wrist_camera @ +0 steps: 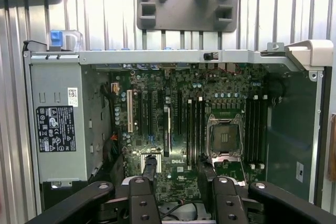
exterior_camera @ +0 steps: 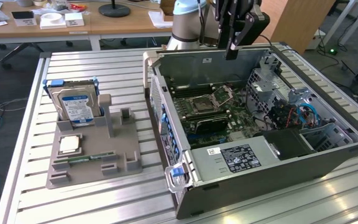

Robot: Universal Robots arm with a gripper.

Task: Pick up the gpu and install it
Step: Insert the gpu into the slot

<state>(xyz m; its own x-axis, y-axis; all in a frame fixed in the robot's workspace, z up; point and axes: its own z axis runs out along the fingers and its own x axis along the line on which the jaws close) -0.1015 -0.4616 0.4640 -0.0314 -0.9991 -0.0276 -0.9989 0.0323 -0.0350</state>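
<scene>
The claw (wrist_camera: 178, 174) hangs with its fingers apart, holding nothing. Directly beneath it lies the open computer case (exterior_camera: 185, 70) with its motherboard (wrist_camera: 173, 119).

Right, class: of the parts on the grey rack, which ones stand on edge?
The hard drive with the blue-white label, and the RAM stick. They stand upright in the rack, while the CPU lies flat.

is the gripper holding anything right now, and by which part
Nothing is held. The gripper hangs open and empty above the open computer case.
</scene>
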